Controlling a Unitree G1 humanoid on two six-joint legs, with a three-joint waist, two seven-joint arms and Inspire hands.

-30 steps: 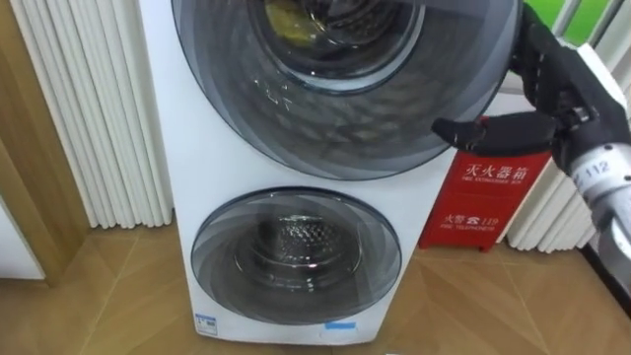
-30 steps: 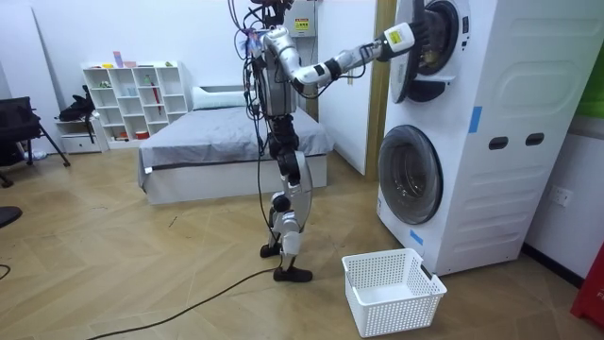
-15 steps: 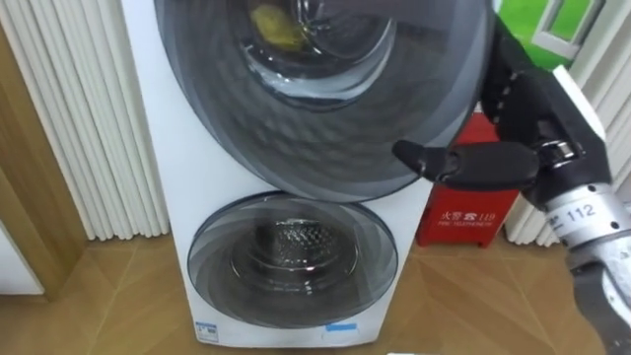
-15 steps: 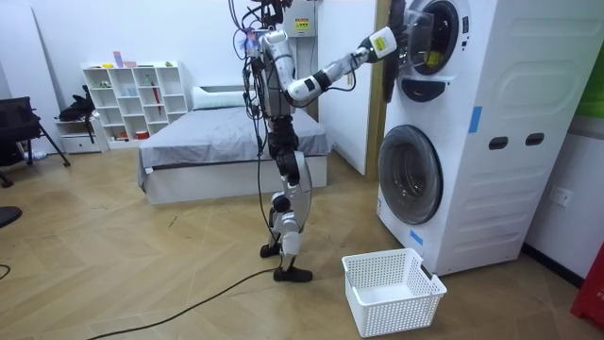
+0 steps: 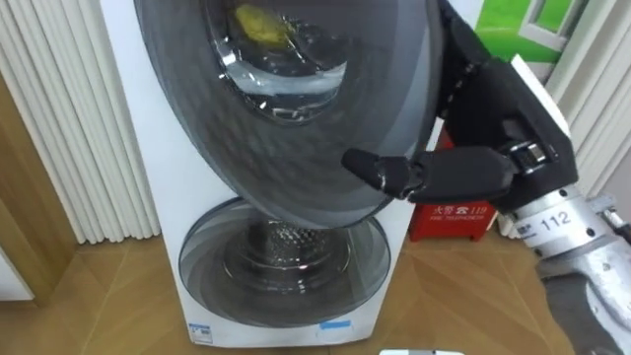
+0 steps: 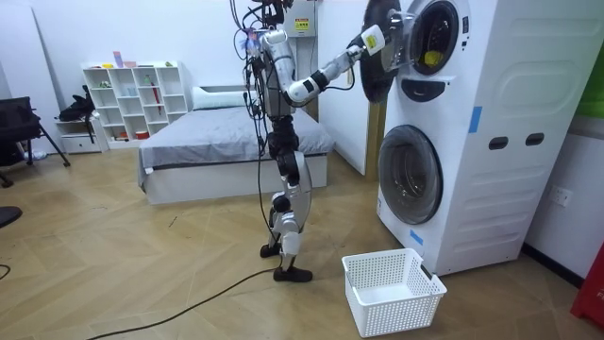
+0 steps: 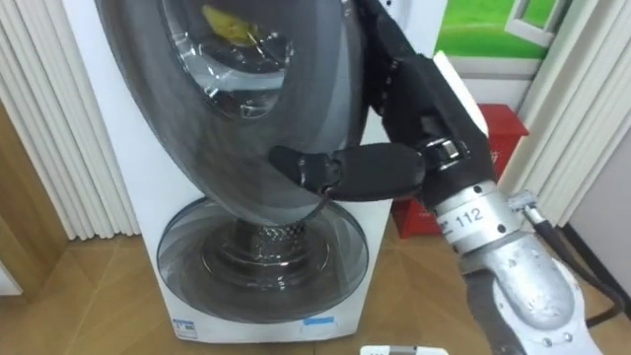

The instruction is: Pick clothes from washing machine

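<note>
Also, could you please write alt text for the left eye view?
The robot's black right hand is hooked around the edge of the round, dark-tinted upper door of a white stacked washing machine, thumb across its front, the door swung partly open. Something yellow shows through the glass; the lower round door is shut.
</note>
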